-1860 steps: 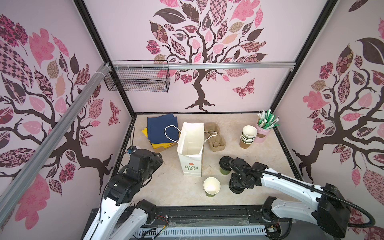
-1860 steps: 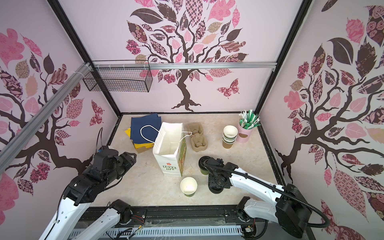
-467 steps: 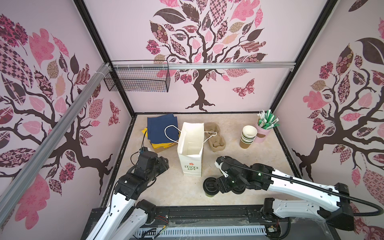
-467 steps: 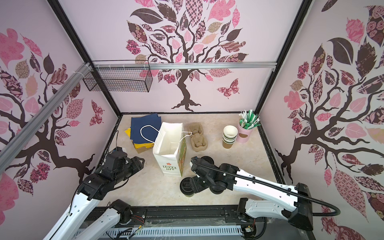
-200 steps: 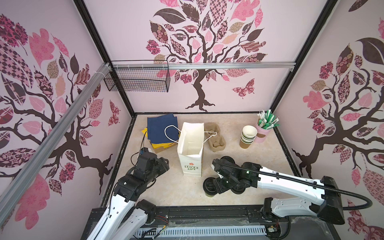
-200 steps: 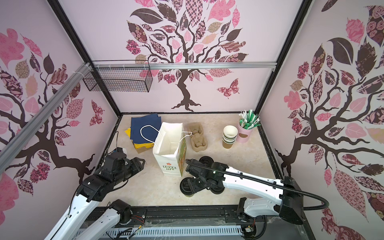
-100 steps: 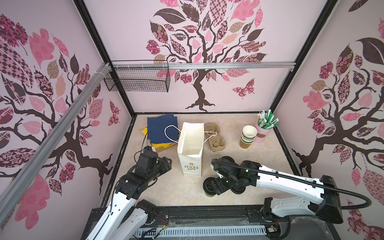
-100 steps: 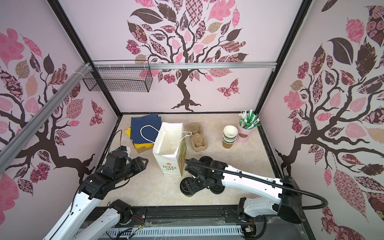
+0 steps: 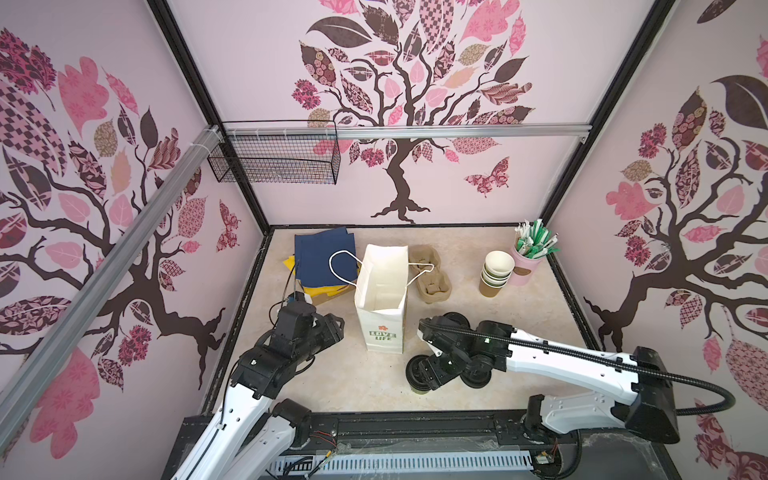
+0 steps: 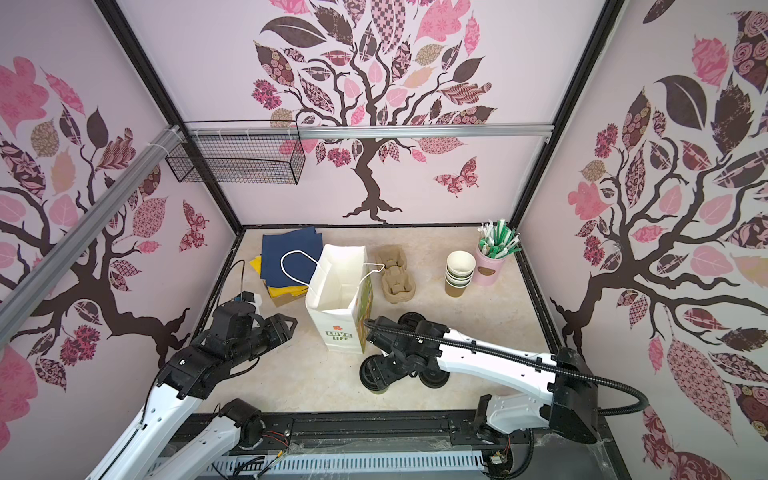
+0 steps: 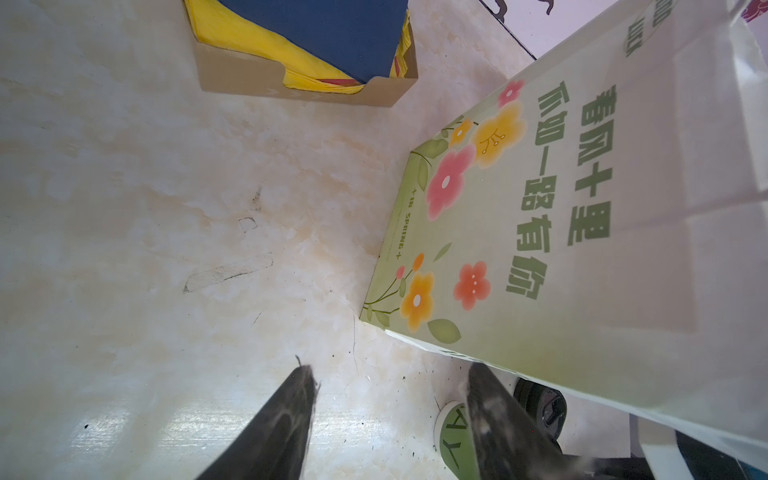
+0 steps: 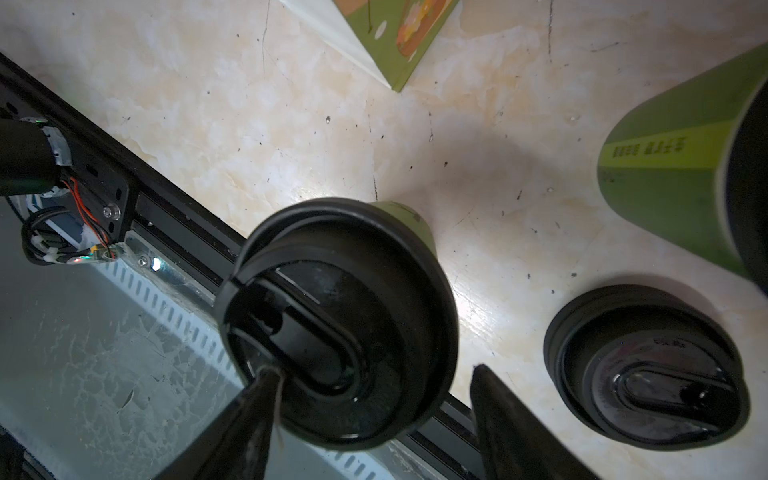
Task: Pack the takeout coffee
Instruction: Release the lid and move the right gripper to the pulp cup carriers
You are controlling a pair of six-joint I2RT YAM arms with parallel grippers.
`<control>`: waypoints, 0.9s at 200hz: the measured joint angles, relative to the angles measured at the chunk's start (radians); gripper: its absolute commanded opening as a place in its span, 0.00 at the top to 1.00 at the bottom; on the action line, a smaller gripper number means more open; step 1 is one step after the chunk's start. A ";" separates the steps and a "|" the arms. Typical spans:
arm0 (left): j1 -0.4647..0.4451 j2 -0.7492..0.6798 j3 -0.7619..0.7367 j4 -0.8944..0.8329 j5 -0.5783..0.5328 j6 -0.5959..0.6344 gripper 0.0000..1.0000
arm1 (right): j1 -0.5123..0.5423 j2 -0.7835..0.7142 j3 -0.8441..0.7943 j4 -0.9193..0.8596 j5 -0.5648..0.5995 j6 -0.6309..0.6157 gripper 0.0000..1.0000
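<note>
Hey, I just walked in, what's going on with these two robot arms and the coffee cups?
Two robot arms are packing takeout coffee into a white paper bag that stands open mid-table. The right hand is open just over the black lid of a green cup near the front edge, not gripping it. A second lidded cup stands behind that arm, and a loose black lid lies by the first cup. The left hand hovers open and empty left of the bag. Neither cup is in the bag yet.
</note>
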 measured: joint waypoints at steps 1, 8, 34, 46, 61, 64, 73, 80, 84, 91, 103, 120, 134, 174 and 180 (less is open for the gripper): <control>0.000 0.000 0.000 0.000 0.000 0.000 0.37 | 0.000 0.000 0.000 0.000 0.000 0.000 0.25; 0.000 0.000 0.000 0.000 0.000 0.000 0.37 | 0.000 0.000 0.000 0.000 -0.001 0.000 0.25; 0.000 0.000 0.000 0.000 0.000 0.003 0.37 | 0.000 0.000 0.004 -0.004 -0.003 -0.002 0.22; 0.000 0.001 0.000 0.000 0.000 0.003 0.37 | 0.000 0.000 0.015 -0.018 0.003 -0.006 0.19; 0.000 0.002 0.000 0.000 0.000 0.005 0.37 | 0.000 -0.001 0.041 -0.042 0.016 -0.016 0.18; 0.000 0.002 0.000 0.000 0.000 0.006 0.37 | 0.000 -0.001 0.048 -0.045 0.018 -0.016 0.18; 0.000 0.002 0.000 0.000 0.000 0.006 0.37 | 0.000 -0.006 0.077 -0.048 0.031 -0.021 0.17; 0.000 0.002 0.000 0.000 0.000 0.006 0.37 | 0.000 -0.013 0.098 -0.045 0.042 -0.023 0.18; 0.000 0.001 0.000 0.000 -0.001 0.006 0.37 | 0.000 -0.019 0.109 -0.040 0.050 -0.024 0.18; 0.000 0.000 0.000 0.000 -0.002 0.007 0.37 | 0.000 -0.037 0.120 -0.026 0.068 -0.024 0.18; 0.000 -0.003 0.000 0.000 -0.004 0.009 0.37 | 0.000 -0.089 0.126 -0.004 0.113 -0.023 0.19; 0.000 -0.005 0.003 -0.002 -0.012 0.014 0.37 | -0.002 -0.176 0.126 0.003 0.202 -0.008 0.22; 0.000 -0.002 0.023 -0.016 -0.027 0.020 0.37 | -0.018 -0.230 0.138 -0.010 0.278 0.008 0.24; 0.000 0.040 0.221 -0.059 -0.095 0.061 0.37 | -0.192 -0.225 0.257 -0.117 0.430 0.046 0.28; 0.000 0.050 0.260 -0.061 -0.106 0.070 0.37 | -0.225 -0.214 0.272 -0.128 0.439 0.046 0.29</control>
